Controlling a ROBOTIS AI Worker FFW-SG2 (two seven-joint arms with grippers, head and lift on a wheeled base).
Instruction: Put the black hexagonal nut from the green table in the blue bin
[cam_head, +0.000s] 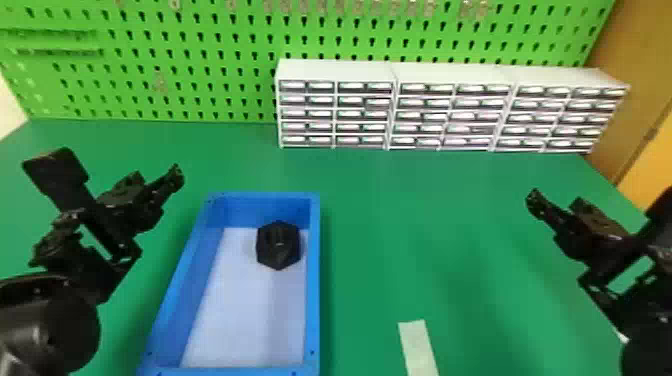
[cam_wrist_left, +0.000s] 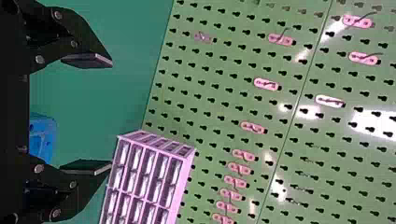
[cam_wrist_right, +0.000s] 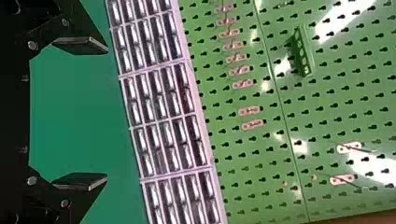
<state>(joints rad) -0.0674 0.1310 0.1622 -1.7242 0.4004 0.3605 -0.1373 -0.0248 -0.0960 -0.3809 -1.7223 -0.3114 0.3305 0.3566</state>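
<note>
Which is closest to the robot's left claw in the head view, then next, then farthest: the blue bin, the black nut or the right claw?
1. Blue bin: its left wall is just right of the left claw.
2. Black nut: farther right, inside the bin.
3. Right claw: way over on the right.

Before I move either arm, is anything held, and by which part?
Nothing is held: the left gripper and right gripper are both open, nothing between their fingers. The nut lies in the bin, away from both.
</note>
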